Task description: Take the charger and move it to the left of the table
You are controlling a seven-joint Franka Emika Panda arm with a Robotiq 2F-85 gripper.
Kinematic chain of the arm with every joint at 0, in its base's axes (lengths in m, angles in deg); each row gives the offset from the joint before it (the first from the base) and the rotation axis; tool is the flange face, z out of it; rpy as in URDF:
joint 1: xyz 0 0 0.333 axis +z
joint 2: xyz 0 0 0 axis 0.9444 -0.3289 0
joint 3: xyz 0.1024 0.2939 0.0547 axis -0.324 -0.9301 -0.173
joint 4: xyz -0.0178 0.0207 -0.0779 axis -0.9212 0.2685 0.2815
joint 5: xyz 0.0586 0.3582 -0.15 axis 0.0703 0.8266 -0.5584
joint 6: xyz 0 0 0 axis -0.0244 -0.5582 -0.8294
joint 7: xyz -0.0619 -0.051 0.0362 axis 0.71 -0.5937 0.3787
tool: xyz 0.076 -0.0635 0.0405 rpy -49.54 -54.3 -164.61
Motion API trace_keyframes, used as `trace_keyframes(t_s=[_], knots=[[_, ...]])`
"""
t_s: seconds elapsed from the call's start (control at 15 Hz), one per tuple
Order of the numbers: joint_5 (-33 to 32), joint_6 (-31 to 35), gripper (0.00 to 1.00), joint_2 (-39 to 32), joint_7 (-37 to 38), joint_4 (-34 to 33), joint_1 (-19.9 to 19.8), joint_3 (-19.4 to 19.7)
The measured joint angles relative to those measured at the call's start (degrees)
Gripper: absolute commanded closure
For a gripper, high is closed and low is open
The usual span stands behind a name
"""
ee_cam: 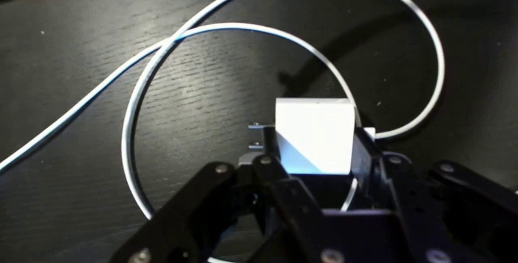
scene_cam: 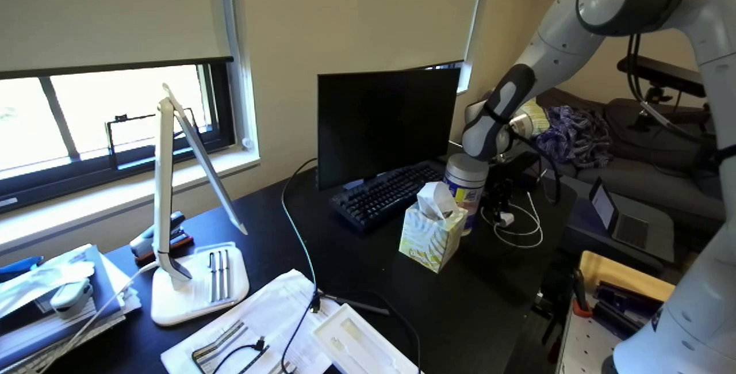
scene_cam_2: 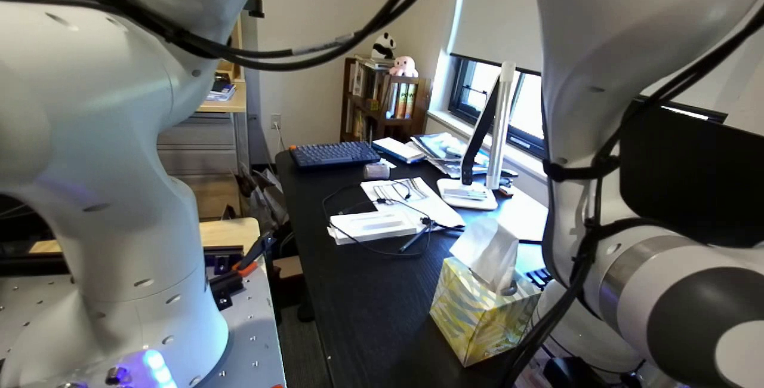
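The black, two-fingered mechanical claw (ee_cam: 317, 143), parted only by the width of its load, clasps the white, square-faced charger (ee_cam: 315, 135), which lies directly between its fingers (ee_cam: 366, 151). Two metal prongs (ee_cam: 255, 146) project past one finger (a small white connector (ee_cam: 370, 132) shows past the opposite one). The charger's thin white cord (ee_cam: 128, 137) runs in loose loops beneath and beyond the claw over the flat, black, wood-grained tabletop (ee_cam: 68, 60).

Charger cord (ee_cam: 175, 37) cut off by wrist view's left edge.
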Motion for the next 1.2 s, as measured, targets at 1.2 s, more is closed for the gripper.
trace_keyframes(t_s=[1.2], knots=[[-8.5, 35.9, 0.8, 13.4, -6.4, 27.1, -4.7, 1.3]])
